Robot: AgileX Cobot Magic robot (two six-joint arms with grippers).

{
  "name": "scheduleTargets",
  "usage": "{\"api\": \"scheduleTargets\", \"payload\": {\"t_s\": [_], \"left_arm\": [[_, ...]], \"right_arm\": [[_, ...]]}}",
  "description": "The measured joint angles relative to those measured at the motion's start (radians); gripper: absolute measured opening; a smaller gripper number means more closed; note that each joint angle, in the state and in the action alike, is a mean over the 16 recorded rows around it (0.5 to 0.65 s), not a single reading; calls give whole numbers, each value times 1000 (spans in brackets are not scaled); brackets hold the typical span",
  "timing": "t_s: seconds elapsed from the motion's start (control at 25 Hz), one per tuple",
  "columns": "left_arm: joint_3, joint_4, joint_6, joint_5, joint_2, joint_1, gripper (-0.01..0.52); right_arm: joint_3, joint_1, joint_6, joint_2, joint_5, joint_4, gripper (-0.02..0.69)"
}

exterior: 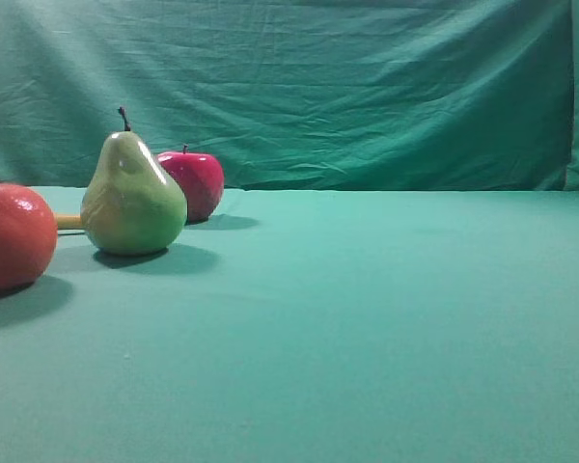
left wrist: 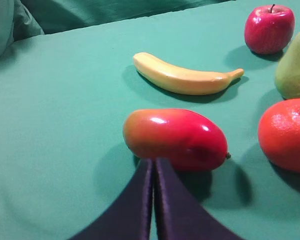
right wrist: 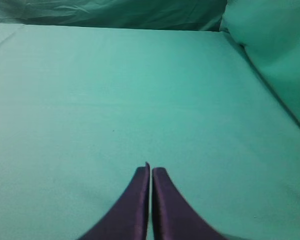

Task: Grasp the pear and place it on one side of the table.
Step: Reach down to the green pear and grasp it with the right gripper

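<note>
The yellow-green pear point(exterior: 132, 196) stands upright on the teal table point(exterior: 367, 318) at the left; its side also shows at the right edge of the left wrist view point(left wrist: 295, 70). My left gripper point(left wrist: 154, 162) is shut and empty, its tips just in front of a red-orange mango point(left wrist: 176, 138), well left of the pear. My right gripper point(right wrist: 151, 170) is shut and empty over bare table point(right wrist: 140, 90). Neither gripper shows in the exterior high view.
A red apple point(exterior: 193, 182) sits behind the pear, also in the left wrist view point(left wrist: 269, 28). A large orange-red round fruit point(exterior: 13, 236) lies at the left edge point(left wrist: 286, 135). A banana point(left wrist: 182, 76) lies beyond the mango. Wrinkled cloth backdrop point(exterior: 318, 87) behind.
</note>
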Motion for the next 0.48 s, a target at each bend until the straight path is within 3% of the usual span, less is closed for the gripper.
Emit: {"api": "scheduleTargets", "payload": {"t_s": [0.48], "left_arm": [[0,0,0,0,0,0,0]], "right_arm": [[0,0,0,0,0,0,0]]}}
